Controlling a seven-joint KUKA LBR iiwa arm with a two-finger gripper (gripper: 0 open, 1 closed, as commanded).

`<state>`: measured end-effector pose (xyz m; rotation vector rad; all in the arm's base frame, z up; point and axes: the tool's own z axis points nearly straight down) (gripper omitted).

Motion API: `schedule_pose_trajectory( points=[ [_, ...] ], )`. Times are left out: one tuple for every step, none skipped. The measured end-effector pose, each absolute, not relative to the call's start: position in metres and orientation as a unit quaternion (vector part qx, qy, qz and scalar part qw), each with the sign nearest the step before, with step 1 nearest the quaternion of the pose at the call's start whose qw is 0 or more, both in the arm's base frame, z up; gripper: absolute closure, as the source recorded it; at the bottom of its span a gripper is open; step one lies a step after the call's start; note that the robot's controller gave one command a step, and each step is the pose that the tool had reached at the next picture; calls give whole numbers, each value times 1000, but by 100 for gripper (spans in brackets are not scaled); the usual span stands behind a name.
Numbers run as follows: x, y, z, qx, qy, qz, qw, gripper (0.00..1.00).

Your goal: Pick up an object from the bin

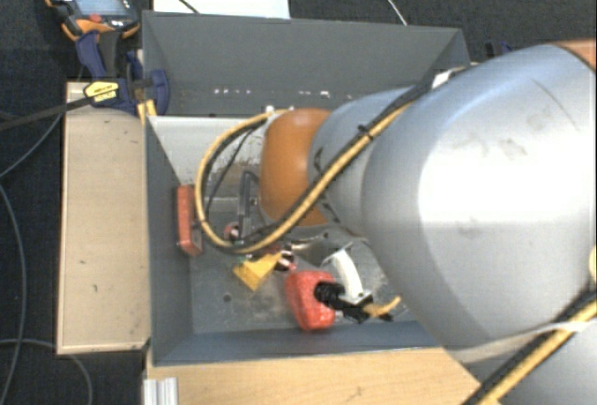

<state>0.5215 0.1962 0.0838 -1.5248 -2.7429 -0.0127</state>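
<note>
Red bar (187, 218) lies lengthwise along bin (164, 244) left wall

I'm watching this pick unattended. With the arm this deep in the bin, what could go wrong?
1. The cable loop hangs beside the reddish bar at the bin's left wall and could snag it.
2. The yellow piece, red block and white thing lie bunched, so a grasp may catch two or nudge neighbours.
</note>
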Motion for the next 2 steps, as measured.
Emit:
schedule_pose_trajectory(
  points=[
    [520, 195, 104, -483, -875, -2, 3, 100],
    [521, 195, 121, -484, -875, -3, 2, 100]
  ],
)
